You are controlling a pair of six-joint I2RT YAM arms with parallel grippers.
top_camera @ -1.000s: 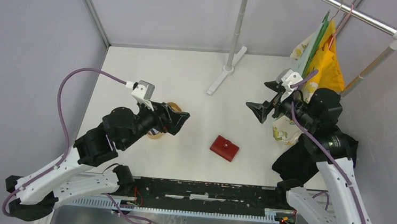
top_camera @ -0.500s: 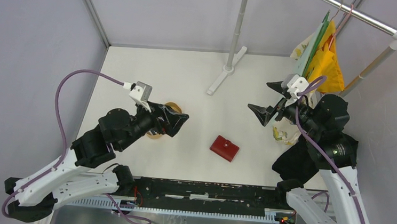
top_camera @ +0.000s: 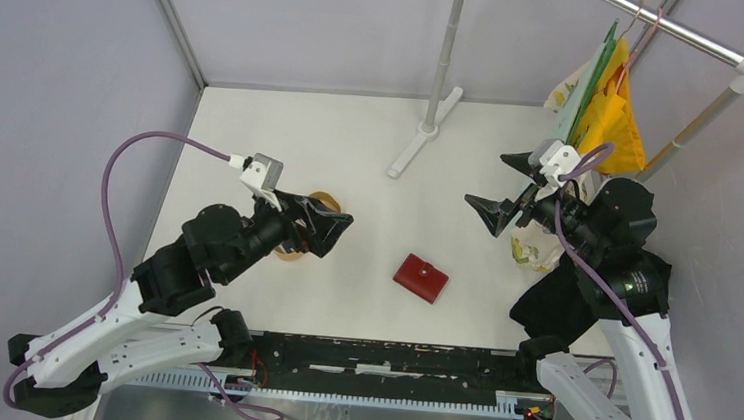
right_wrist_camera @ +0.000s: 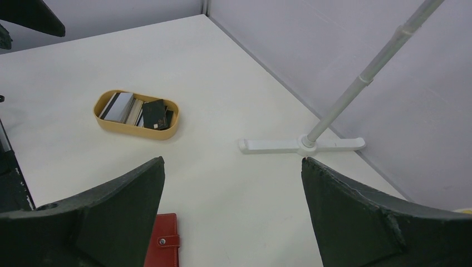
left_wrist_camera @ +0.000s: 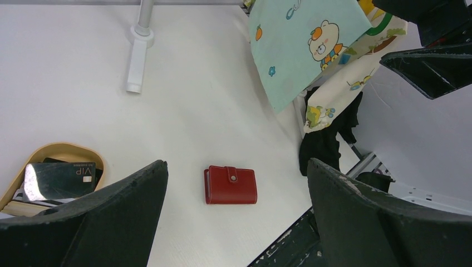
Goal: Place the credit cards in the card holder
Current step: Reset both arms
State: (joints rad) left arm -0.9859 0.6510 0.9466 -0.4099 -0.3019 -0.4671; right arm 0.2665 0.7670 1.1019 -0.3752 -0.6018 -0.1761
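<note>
The left hand [top_camera: 338,233] hung with its jaws spread wide and nothing between them, partly over an oval tan tray [right_wrist_camera: 133,130]. The tray held the credit cards [right_wrist_camera: 138,110], black and pale ones packed together. The right hand [top_camera: 485,178] was likewise wide and empty, raised above the white counter [top_camera: 354,138]. Between the two hands, nearer the front edge, the red card holder [top_camera: 420,277] lay flat and snapped shut, apart from the tray.

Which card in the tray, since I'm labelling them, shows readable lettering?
The dark glossy card lying on top in the wooden tray, marked VIP near one corner; the cards under it show no readable print.
</note>
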